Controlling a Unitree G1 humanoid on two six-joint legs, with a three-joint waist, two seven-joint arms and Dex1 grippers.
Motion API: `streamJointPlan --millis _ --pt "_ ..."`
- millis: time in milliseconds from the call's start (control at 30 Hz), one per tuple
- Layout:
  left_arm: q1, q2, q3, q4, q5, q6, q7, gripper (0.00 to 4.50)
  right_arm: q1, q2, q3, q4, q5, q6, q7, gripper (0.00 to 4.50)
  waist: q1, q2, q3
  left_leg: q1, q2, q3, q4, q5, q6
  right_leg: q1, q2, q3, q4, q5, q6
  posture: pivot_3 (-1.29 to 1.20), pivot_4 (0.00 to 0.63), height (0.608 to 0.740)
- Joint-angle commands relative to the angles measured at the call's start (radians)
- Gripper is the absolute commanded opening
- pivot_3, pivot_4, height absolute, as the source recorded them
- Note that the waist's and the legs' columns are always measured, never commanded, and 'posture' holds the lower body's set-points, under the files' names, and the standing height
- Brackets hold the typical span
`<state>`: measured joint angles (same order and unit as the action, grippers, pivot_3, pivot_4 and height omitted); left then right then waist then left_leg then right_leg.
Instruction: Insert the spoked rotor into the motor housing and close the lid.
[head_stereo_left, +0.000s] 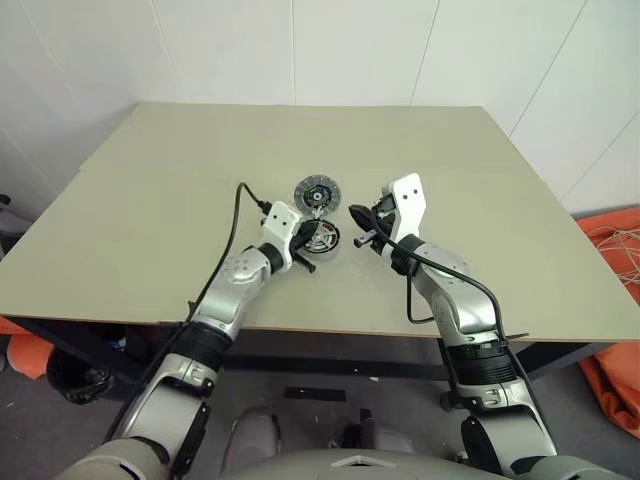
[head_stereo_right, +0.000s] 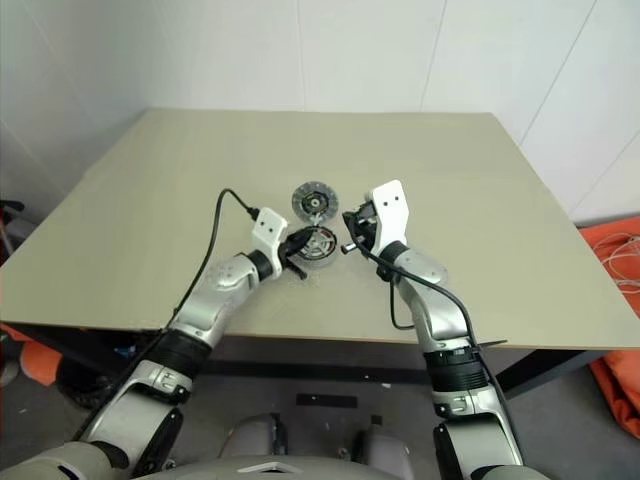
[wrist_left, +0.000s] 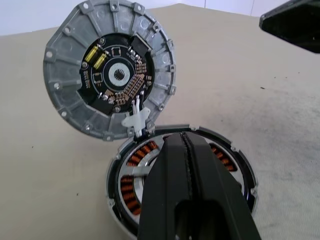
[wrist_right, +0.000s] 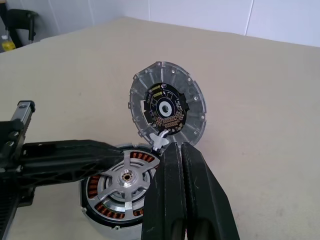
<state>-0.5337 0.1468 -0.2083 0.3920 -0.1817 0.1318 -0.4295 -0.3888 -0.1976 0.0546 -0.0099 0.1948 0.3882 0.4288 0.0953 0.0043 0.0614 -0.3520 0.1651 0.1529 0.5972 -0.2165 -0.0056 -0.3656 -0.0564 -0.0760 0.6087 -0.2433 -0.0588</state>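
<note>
Copper-brown windings ring the motor housing (wrist_right: 120, 192), which sits on the beige counter (head_stereo_left: 150, 230) between the two arms. Spoked rotor (wrist_right: 126, 177): silver, already lying inside the housing, its hub at the centre. Lid (wrist_right: 167, 110): grey, ribbed, standing open and upright on its joint at the housing's far edge, circuit side facing the wrists. Left gripper (wrist_right: 112, 152): fingers pressed together with nothing between them, reaching level across the housing's top, over or on the rotor; contact cannot be told. Right gripper (wrist_right: 182, 150): fingers likewise closed and empty, just beside the housing's right rim, below the lid. Judgement: insertion looks done or nearly so; closing the lid remains. Risks: if the left fingers stay over the housing, a falling lid would catch on them; a push high on the upright lid could slide or tip the unclamped housing; a rotor not fully seated would keep the lid from shutting flat.
</note>
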Motion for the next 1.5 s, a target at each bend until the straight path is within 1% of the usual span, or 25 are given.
streamJointPlan --millis 33,133,267,500,600,767,933,1100,1233,1333,1400,1500 --pt "-0.074 -0.016 0.028 0.06 0.016 -0.031 -0.019 0.05 -0.011 0.001 -0.004 -0.035 0.0 -0.014 -0.006 0.0 0.001 0.0 0.0 0.0 0.0 0.0 0.0 0.0 0.0 0.0 0.0 0.0 0.0 -0.001 -0.002 0.0 0.0 0.74" --pt "-0.104 -0.022 0.032 0.121 0.033 -0.021 -0.03 0.05 -0.012 0.001 -0.005 -0.037 0.001 -0.013 -0.008 0.0 0.0 0.0 0.0 0.0 0.0 0.0 0.0 0.0 0.0 0.0 0.0 0.0 0.0 -0.001 -0.002 0.0 0.0 0.74" --pt "-0.101 -0.021 0.013 0.15 0.061 0.049 -0.048 0.05 -0.012 -0.001 -0.006 -0.039 0.0 -0.012 -0.01 0.0 0.001 0.0 0.0 0.0 0.0 0.0 0.0 0.0 0.0 0.0 0.0 0.0 0.0 -0.001 -0.002 0.0 0.0 0.74" --pt "-0.047 -0.019 -0.004 0.112 0.094 0.163 -0.051 0.05 -0.011 -0.003 -0.006 -0.04 0.002 -0.011 -0.011 0.0 0.001 0.0 0.0 0.002 0.0 0.0 0.0 0.0 0.001 0.002 0.0 0.0 0.0 -0.002 -0.004 0.0 0.0 0.74" --pt "-0.032 -0.033 0.021 0.08 0.084 0.119 -0.041 0.05 -0.018 -0.007 -0.004 -0.036 0.002 -0.009 -0.005 0.0 0.001 0.0 0.0 0.003 0.0 0.0 0.0 0.0 0.001 0.003 0.0 0.0 0.0 -0.002 -0.004 0.0 0.0 0.74" --pt "0.028 -0.09 0.144 -0.075 0.035 -0.063 0.066 0.05 -0.069 -0.065 0.05 -0.014 -0.014 0.001 0.09 0.0 0.0 0.0 0.0 0.001 0.0 0.0 0.0 0.0 0.001 0.001 0.0 0.0 0.0 -0.002 -0.004 0.0 0.0 0.74" --pt "0.161 -0.091 0.188 -0.249 0.075 -0.164 0.164 0.05 -0.116 -0.113 0.12 0.026 -0.045 0.009 0.18 0.0 -0.002 0.0 0.0 0.0 0.001 0.0 0.0 0.0 0.001 0.0 0.0 -0.001 0.0 -0.003 -0.005 0.0 0.0 0.74" --pt "0.309 -0.078 0.226 -0.405 0.098 -0.162 0.245 0.05 -0.184 -0.139 0.194 0.103 -0.076 -0.004 0.282 0.0 -0.001 0.0 0.0 0.0 0.001 0.0 0.0 -0.001 0.002 0.0 0.0 -0.001 0.0 -0.003 -0.006 0.0 0.0 0.74" --pt "0.385 -0.074 0.252 -0.479 0.099 -0.121 0.293 0.05 -0.251 -0.167 0.257 0.189 -0.112 -0.057 0.393 0.0 0.0 0.0 0.0 0.0 0.001 0.0 0.0 -0.001 0.002 0.0 0.0 -0.001 0.0 -0.003 -0.006 0.0 0.0 0.74" --pt "0.419 -0.073 0.259 -0.517 0.097 -0.101 0.309 0.0 -0.311 -0.177 0.287 0.265 -0.136 -0.107 0.459 0.63 0.0 0.0 0.0 0.0 0.001 0.0 0.001 -0.001 0.002 0.001 0.0 -0.001 0.0 -0.003 -0.006 0.0 0.0 0.74" --pt "0.431 -0.076 0.263 -0.53 0.097 -0.087 0.324 0.0 -0.365 -0.181 0.305 0.333 -0.164 -0.158 0.502 1.23 -0.002 0.0 0.0 0.0 0.001 0.0 0.001 -0.001 0.003 0.001 0.0 -0.001 0.001 -0.003 -0.006 0.0 0.0 0.74" --pt "0.432 -0.082 0.262 -0.533 0.096 -0.076 0.34 0.0 -0.433 -0.184 0.329 0.434 -0.194 -0.229 0.575 2.26 -0.003 0.0 0.0 0.0 0.001 0.0 0.001 -0.001 0.003 0.0 0.0 -0.001 0.001 -0.003 -0.006 0.0 0.0 0.74"
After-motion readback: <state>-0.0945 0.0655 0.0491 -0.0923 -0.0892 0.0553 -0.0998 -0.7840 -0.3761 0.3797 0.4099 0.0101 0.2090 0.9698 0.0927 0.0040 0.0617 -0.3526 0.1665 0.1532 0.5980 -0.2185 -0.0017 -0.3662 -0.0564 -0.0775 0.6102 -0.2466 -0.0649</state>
